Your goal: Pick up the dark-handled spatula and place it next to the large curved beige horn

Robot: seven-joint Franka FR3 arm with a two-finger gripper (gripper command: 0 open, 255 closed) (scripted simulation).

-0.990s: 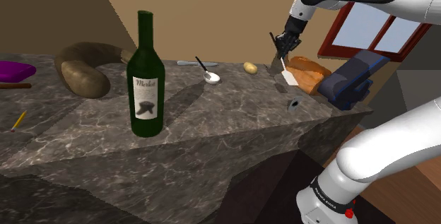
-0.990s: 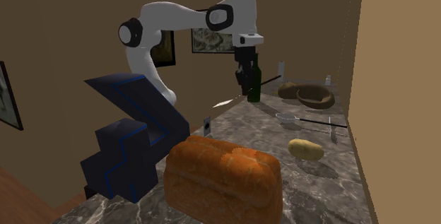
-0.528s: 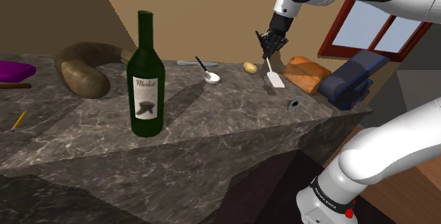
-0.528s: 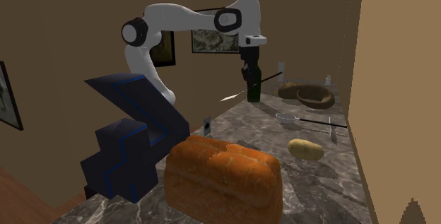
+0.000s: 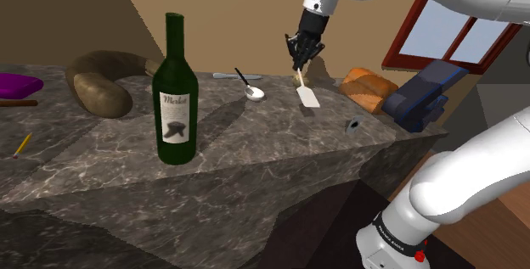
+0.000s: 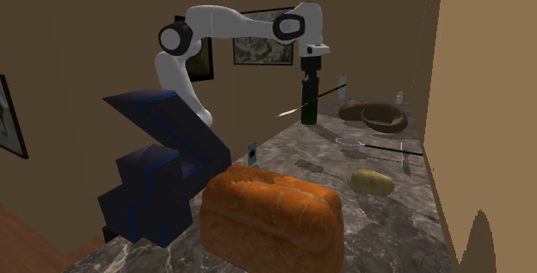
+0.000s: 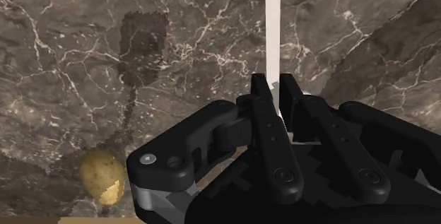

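The bottle (image 5: 176,72) has a pale label (image 5: 176,120) with a script word that reads like "Merlot". It stands on the counter (image 5: 263,144), toward the edge nearest the shoulder camera. Small marks on the arm's (image 5: 442,182) base ring are too small to read.

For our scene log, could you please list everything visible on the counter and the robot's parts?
Counter: one, dark marbled, under everything.
Bottle: one, green, upright mid-counter.
Horn: one, brownish-beige, behind the bottle, shoulder view's left.
Purple object: one, shoulder view's far left.
Pencil: one, yellow, front left there.
Spoon: one, grey, toward the back edge.
Potato: one, yellow, near the spoon.
Loaf: one, orange-brown, beside the blue object.
Blue object: one, dark blue, counter's end.
Spatula: one, white blade, held above the counter.
Arm: one, white.
Fingers: two, black, shut on the spatula.
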